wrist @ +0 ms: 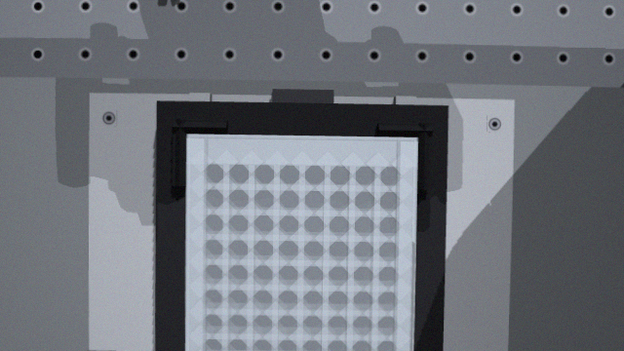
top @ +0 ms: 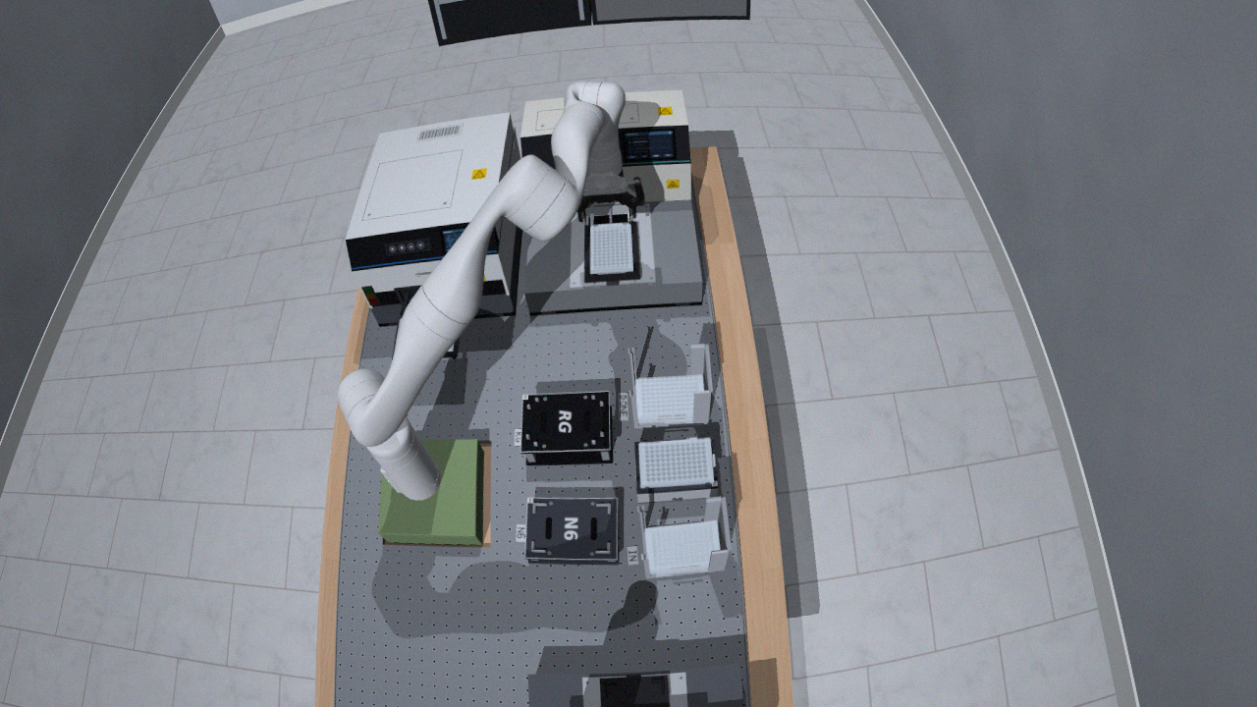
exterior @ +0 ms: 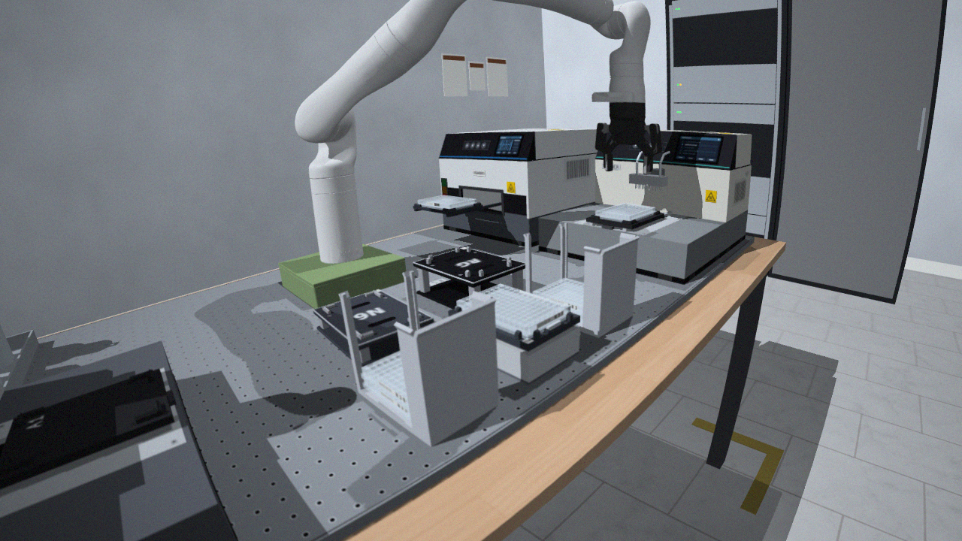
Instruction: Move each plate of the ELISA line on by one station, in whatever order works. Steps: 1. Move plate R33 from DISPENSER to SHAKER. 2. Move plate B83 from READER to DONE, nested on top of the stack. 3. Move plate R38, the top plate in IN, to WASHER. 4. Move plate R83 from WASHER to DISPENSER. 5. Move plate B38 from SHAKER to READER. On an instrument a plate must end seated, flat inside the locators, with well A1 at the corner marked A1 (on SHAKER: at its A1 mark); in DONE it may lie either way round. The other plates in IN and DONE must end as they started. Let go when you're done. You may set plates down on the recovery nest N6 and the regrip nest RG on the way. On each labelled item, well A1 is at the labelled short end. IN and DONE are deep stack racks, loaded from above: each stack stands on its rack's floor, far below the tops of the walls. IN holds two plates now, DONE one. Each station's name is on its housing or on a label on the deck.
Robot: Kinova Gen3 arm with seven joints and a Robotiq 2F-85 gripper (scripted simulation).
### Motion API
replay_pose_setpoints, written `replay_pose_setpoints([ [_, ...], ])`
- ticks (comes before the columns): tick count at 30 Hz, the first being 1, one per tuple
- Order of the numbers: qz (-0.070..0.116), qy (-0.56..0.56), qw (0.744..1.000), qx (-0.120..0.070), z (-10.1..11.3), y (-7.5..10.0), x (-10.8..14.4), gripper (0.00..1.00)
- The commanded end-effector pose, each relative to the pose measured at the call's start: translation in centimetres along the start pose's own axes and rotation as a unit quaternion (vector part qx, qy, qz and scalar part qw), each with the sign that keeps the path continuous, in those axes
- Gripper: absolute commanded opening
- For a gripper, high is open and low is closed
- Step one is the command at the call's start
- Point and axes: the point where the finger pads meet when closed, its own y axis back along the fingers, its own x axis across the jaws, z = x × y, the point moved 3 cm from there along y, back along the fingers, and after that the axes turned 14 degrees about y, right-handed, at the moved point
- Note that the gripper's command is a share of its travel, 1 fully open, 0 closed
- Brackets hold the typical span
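My gripper hangs wide open and empty above the WASHER. Plate R83 sits seated just below it. I judge three transfers finished; R83 to DISPENSER and R38 to WASHER appear outstanding.
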Motion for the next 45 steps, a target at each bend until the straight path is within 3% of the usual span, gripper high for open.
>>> replay_pose_setpoints([
  [1,-0.002,-0.005,1.000,0.002,-0.2,-0.7,-0.2,1.00],
  [45,0.000,-0.004,1.000,0.001,0.1,-5.5,0.1,1.00],
])
